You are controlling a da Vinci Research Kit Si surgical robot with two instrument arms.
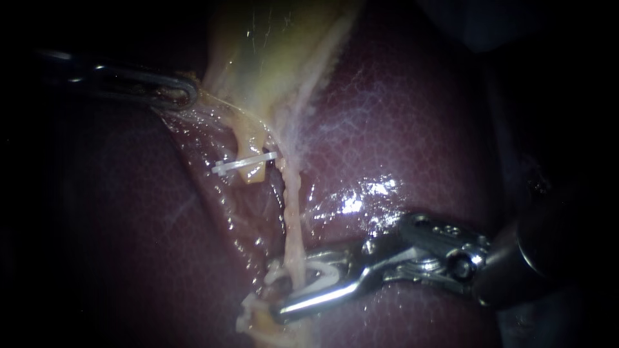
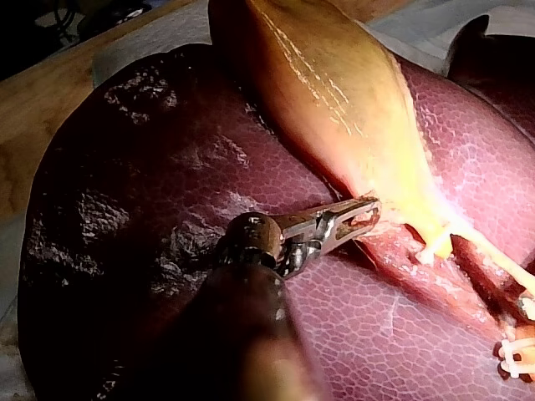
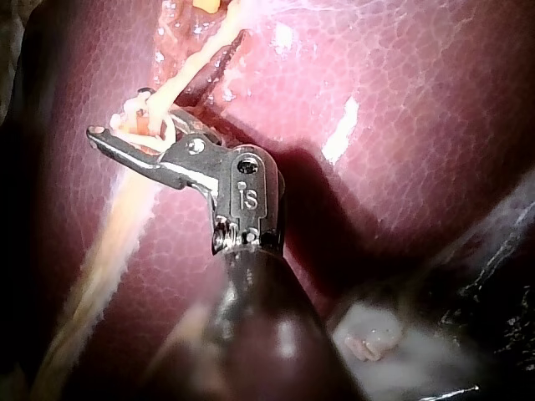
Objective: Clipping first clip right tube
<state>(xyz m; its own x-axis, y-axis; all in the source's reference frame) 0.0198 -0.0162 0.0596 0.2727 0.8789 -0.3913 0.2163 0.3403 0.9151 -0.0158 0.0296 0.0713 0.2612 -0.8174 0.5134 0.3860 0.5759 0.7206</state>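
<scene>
My right instrument [image 1: 278, 289] comes in from the right. Its jaws straddle the pale right tube [image 1: 293, 219] low on the liver [image 1: 412, 129] and are still open around a white clip [image 1: 317, 274] that wraps the tube. The right wrist view shows the same, with the tube [image 3: 196, 58] running on ahead of the jaws. Higher up, another white clip [image 1: 245, 166] sits across a short yellowish stub. My left instrument [image 1: 184, 95] is shut on tissue at the neck of the gallbladder [image 1: 271, 58]. The left wrist view shows that hold [image 2: 372, 210] too.
Wet, dark red liver surrounds the site, with glare spots beside the right instrument's wrist [image 1: 445, 248]. In the left wrist view a wooden bench [image 2: 42, 100] and white cloth lie beyond the liver. A pale pad [image 3: 376, 342] lies beside the right shaft.
</scene>
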